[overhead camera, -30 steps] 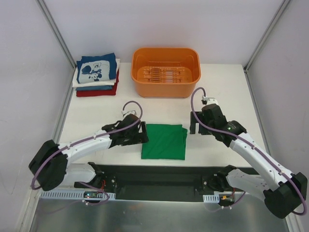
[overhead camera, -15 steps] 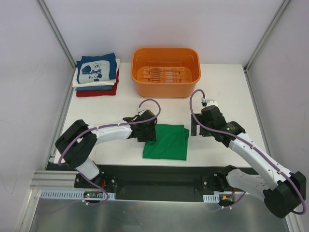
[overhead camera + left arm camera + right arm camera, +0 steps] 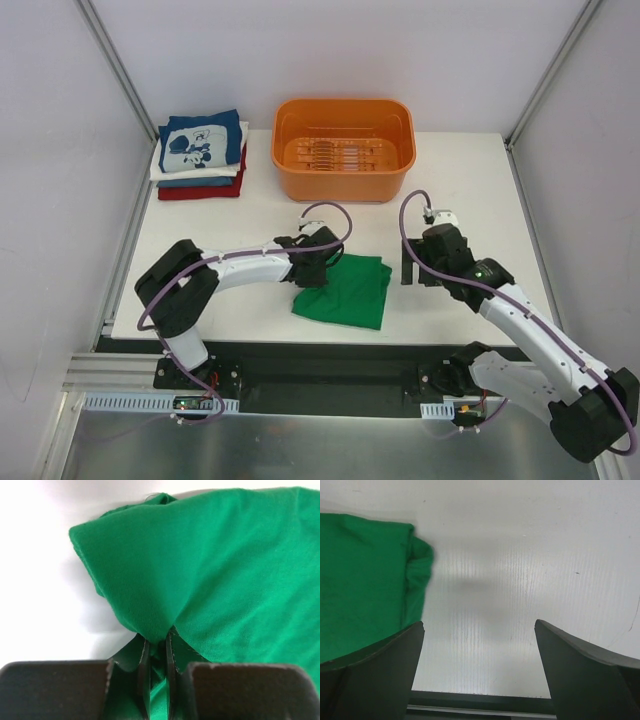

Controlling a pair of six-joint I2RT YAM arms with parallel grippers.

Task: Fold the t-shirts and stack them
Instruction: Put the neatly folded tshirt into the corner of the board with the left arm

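A folded bright green t-shirt (image 3: 345, 292) lies on the white table near the front edge. My left gripper (image 3: 318, 268) is at its left side, shut on a pinch of the green cloth (image 3: 150, 625), which rises in a small peak between the jaws. My right gripper (image 3: 407, 262) hovers just right of the shirt, open and empty; the shirt's right edge (image 3: 415, 575) shows beside its left finger (image 3: 380, 675). A stack of folded t-shirts (image 3: 200, 155), topped by a navy one with white cartoon print, sits at the back left.
An orange plastic tub (image 3: 343, 147) stands at the back centre of the table (image 3: 470, 180). Grey walls with metal posts close in both sides. A black rail runs along the near edge between the arm bases.
My left arm has reached rightward onto the green shirt's left edge and its jaws have closed on the cloth, skewing the shirt slightly. The right gripper has barely moved.
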